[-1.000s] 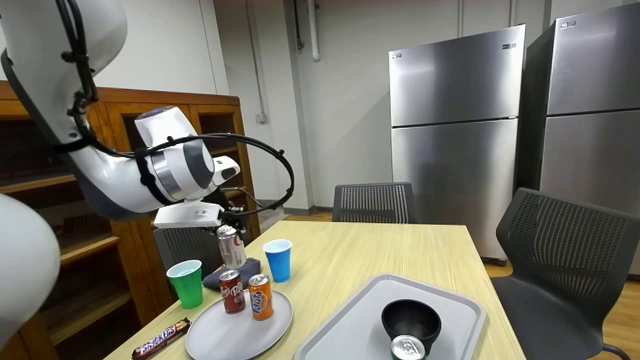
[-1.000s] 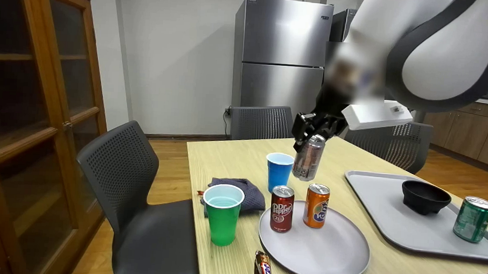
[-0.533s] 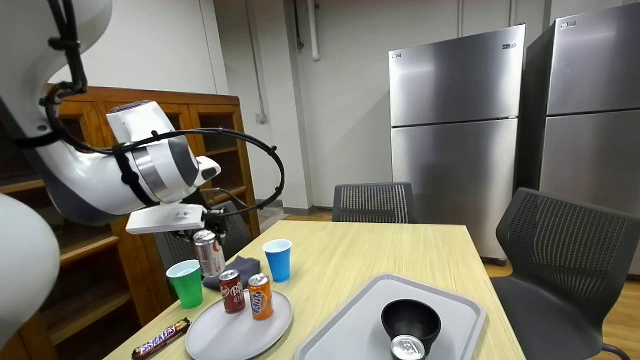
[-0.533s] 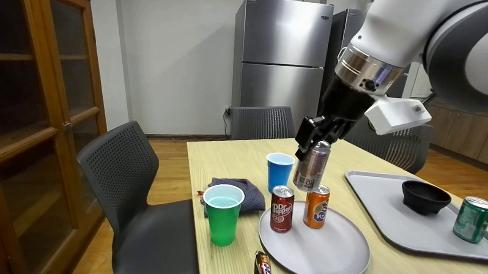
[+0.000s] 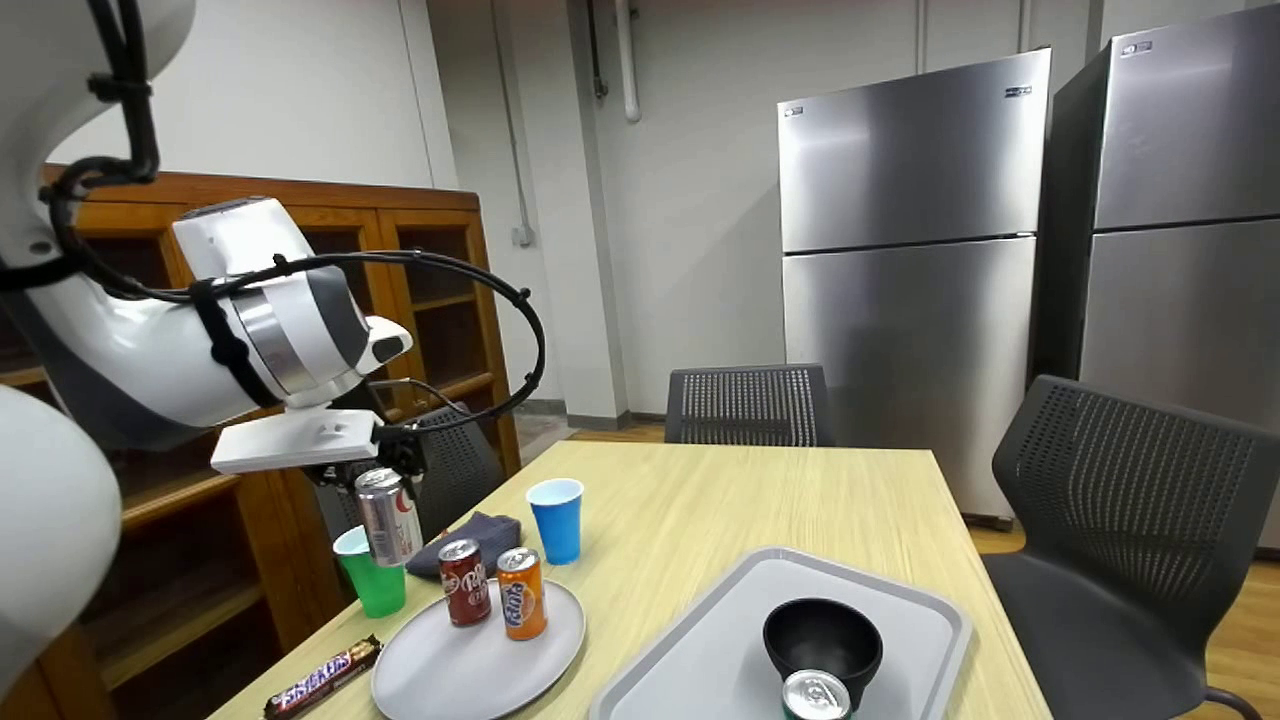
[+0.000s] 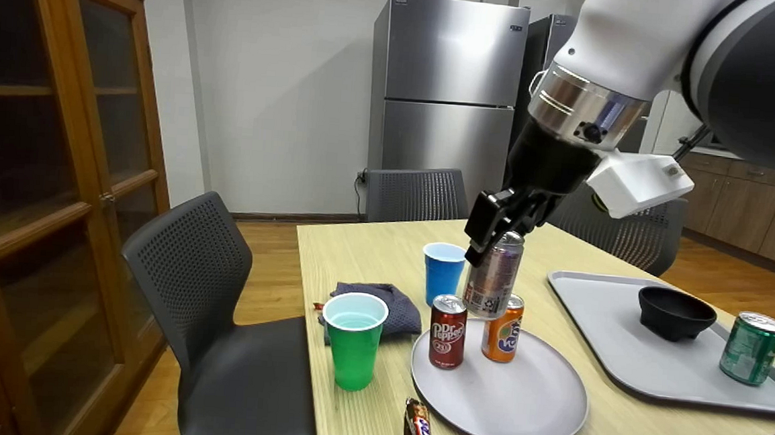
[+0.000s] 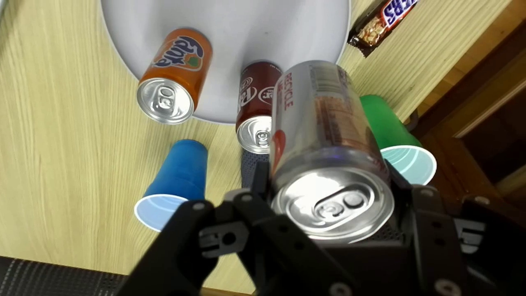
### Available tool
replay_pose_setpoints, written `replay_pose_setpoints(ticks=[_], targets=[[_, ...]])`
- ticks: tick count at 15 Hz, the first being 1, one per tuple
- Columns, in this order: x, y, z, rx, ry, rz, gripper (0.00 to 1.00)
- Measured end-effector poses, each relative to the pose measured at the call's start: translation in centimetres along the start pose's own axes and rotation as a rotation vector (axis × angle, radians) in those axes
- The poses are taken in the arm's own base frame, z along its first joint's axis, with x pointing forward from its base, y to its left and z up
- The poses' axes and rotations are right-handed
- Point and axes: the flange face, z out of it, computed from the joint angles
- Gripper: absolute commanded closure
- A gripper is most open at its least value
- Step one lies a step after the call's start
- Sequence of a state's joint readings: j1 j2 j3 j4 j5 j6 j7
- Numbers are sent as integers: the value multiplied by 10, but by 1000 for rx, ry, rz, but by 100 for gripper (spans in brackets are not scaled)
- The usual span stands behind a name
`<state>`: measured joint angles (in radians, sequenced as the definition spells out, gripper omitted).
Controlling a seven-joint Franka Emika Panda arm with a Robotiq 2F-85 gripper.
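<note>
Here the claw [image 7: 331, 181] grips the silver soda can [image 7: 324, 119] near its lid [image 7: 333, 207], leaving the base [image 6: 482, 312] free; Dr Pepper can [image 6: 447, 335] nearby.

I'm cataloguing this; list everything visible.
Table: 1, pale, centre
Plate, tray: 2, grey, on table
Dr Pepper: 1, maroon, on plate
Fanta: 1, orange, on plate
Green can: 1, green, on tray
Bowl: 1, black, on tray
Cups: 2, green and blue, on table
Cloth: 1, dark-grey, on table
Snickers: 1, brown, on table
Silver can: 1, silver, held
Chairs: 3, dark-grey, around table
Fridges: 2, silver, background
Cabinet: 1, brown, background
Cupboards: several, brown, background
Arm: 1, white, above
Fingers: 2, black, around silver can
</note>
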<state>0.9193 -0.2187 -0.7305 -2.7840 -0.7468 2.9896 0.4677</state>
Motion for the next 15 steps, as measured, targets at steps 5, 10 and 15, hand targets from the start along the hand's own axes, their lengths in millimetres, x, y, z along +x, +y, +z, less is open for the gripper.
replay_pose_setpoints(ticks=[5,10,15], targets=[[-7,-8,12,-20,-37,25,61],[-11,-18,32,-53,-79,61,61],[-11,-22,51,-89,-109,83,61]])
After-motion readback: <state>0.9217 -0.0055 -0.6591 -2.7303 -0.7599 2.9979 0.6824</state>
